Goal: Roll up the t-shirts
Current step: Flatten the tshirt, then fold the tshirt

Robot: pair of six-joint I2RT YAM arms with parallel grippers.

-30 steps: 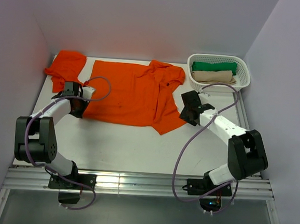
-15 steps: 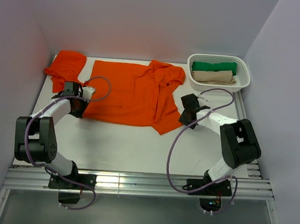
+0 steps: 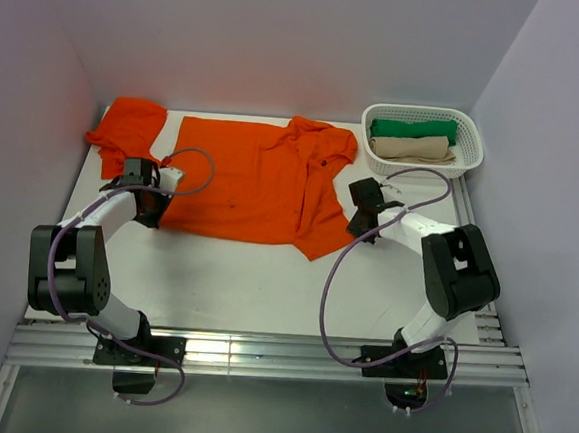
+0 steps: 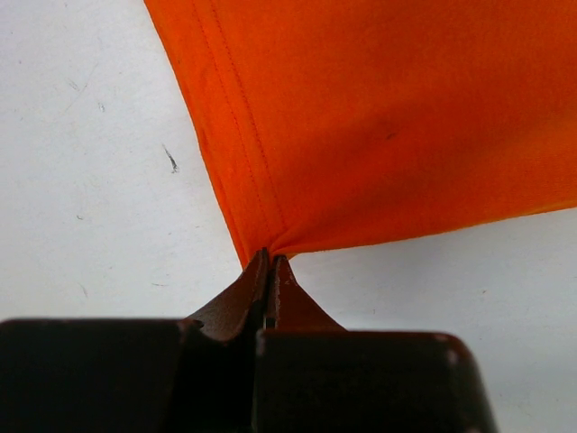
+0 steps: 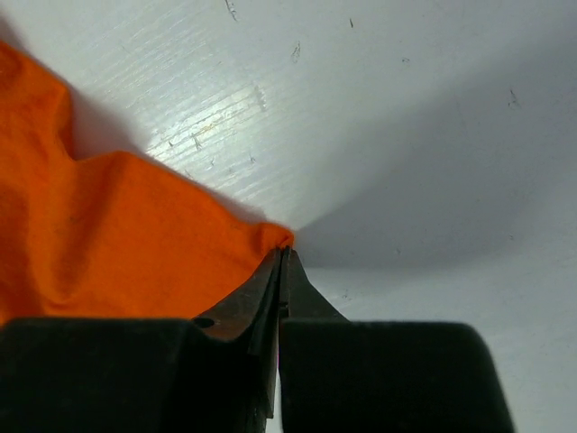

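Step in hand, as judged: the near-left hem corner and a sleeve tip of the spread orange t-shirt [image 3: 257, 179] are pinched, to straighten it out before rolling. No roll is yet formed.

Left gripper [image 4: 269, 262]: fingers clenched on the shirt's near-left hem corner; in the left wrist view the cloth is seen drawn to a point between the tips, with a double row of stitching running up along the side edge. Right gripper [image 5: 283, 254]: fingers clenched on a tip of orange cloth at the shirt's near-right edge; how much fabric is caught cannot be told, only a small nub shows.

Location: the shirt lies flat on the white tabletop [image 3: 264, 285], between the two arms, collar side toward the right. Its right portion is rumpled and folded over. A second orange t-shirt [image 3: 128, 132] lies bunched at the far-left corner.

Next move, as judged: the sleeve needs pulling out to the right to straighten it, while the left gripper holds the hem corner; the right grip looks shallow and may slip.

Materials: thin matte knit, limp, creasing readily. Tabletop hard, smooth, faintly scratched. White mesh basket [image 3: 471, 141] at far right, rigid plastic, holding a green roll [image 3: 413, 128] and a beige roll [image 3: 410, 148].
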